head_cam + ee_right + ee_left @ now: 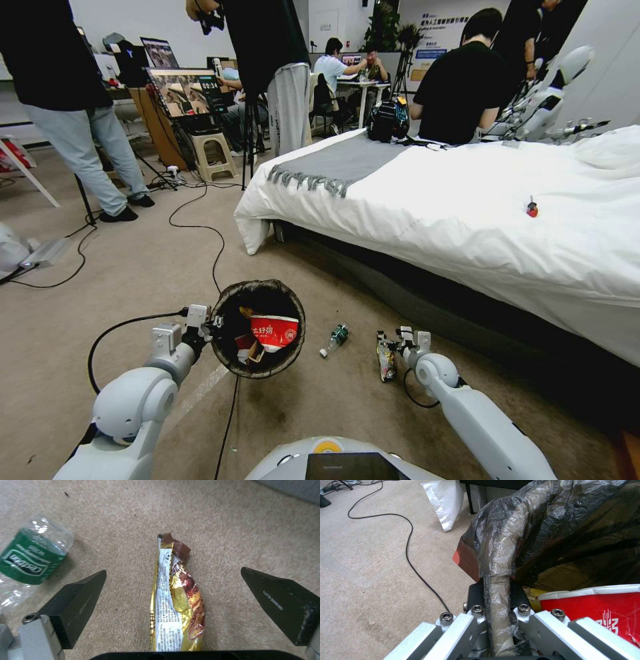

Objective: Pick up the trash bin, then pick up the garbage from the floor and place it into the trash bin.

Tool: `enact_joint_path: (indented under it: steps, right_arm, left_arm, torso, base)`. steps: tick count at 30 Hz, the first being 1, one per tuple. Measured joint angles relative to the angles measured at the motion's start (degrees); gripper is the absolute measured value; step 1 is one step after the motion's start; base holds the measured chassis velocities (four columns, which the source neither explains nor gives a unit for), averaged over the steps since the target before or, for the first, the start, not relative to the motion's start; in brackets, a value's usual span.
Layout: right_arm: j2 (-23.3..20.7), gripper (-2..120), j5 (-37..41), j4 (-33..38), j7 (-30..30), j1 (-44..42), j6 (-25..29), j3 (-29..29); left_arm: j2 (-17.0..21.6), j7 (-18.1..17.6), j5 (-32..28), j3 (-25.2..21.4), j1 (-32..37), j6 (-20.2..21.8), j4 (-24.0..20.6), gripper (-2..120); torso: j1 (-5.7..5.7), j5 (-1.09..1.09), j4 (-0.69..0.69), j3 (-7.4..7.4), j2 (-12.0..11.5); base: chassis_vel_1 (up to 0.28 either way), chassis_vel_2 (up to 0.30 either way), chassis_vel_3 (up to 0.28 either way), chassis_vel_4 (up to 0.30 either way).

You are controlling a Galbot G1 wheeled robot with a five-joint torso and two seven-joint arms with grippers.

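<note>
Left hand (215, 325): clamped on the rim of the trash bin (291, 347), at the side nearest the left arm. Left wrist view shows the fingers (476, 597) pinching the bag-wrapped rim (498, 585) between them. Bin held off the floor (133, 267), mouth tipped toward the robot. Inside it: a red-and-white paper cup (273, 331) and some tan scraps.

Right hand (390, 343): wide open, low over the snack wrapper (385, 360), touching nothing. Right wrist view shows both dark fingers (78, 597) spread well apart with the wrapper (176, 600) on the carpet between them, its long axis running straight out from the palm.

Green-labelled bottle (335, 339) lies on the floor between bin and wrapper, cap end toward the robot's left. Right wrist view catches its label (28, 560).

Head view takes in the white bed (467, 200) on the right.
</note>
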Motion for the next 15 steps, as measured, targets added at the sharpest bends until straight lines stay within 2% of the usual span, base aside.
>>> enact_joint_path:
  steps: [15]
  right_arm:
    - [3.95, 100, -1.58, -7.22, -0.90, 2.95, 1.51, -2.41]
  left_arm:
    - [-0.18, 0.02, 0.26, 0.00, 0.12, 0.00, -0.18, 1]
  torso:
    - [0.00, 0.00, 0.00, 0.00, 0.00]
  base:
    - [0.000, 0.000, 0.000, 0.000]
